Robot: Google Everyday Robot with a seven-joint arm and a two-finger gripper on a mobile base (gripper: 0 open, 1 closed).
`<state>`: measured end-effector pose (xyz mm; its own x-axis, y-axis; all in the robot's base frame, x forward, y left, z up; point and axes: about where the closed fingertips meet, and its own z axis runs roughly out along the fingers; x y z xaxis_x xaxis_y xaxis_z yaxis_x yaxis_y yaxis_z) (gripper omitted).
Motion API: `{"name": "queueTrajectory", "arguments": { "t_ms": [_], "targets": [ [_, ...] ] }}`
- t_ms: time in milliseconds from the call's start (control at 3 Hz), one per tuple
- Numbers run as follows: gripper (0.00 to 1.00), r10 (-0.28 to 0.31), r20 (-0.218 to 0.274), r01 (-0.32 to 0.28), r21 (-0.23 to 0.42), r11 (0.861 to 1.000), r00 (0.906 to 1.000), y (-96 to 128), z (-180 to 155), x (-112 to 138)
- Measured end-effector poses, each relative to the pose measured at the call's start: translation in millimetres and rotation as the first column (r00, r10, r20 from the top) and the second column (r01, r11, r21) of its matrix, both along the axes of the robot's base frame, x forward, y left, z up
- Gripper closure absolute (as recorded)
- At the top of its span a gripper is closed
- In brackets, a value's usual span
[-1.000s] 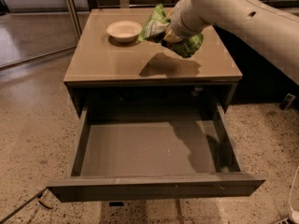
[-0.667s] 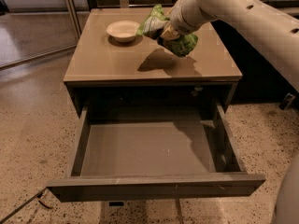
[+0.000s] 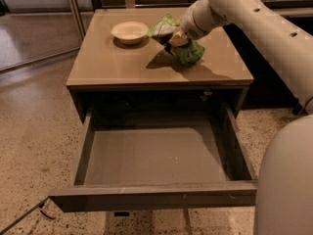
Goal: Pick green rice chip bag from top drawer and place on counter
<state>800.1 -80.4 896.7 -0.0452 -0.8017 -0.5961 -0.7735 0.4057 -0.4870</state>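
The green rice chip bag (image 3: 188,50) is crumpled and bright green, held over the middle-right of the tan counter (image 3: 112,62). Its lower end is at or just above the counter surface; I cannot tell if it touches. My gripper (image 3: 175,37) is shut on the bag's middle, reaching in from the right on the white arm. The top drawer (image 3: 151,155) is pulled fully open below the counter, and its grey floor holds nothing.
A white bowl (image 3: 129,32) stands on the counter at the back left, just left of the bag. The drawer's front panel (image 3: 151,197) juts toward me. The arm's white body (image 3: 286,185) fills the lower right. A metal frame post (image 3: 73,6) stands at the back left.
The gripper has lowered the bag toward the counter top and shifted slightly; the bag's shadow has drawn closer beneath it. Bowl and drawer have not moved.
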Motion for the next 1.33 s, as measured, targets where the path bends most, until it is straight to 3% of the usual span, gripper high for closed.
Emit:
{"name": "queueTrajectory", "arguments": {
  "t_ms": [333,667,1333],
  "targets": [
    [1.0,-0.017,-0.047,0.019,0.028,0.999,0.9987,-6.1,-19.5,4.7],
    [0.81,-0.017,-0.048,0.019,0.028,0.999,0.9987,-5.9,-19.9,4.8],
    [0.34,-0.017,-0.048,0.019,0.028,0.999,0.9987,-5.8,-20.0,4.9]
  ]
}}
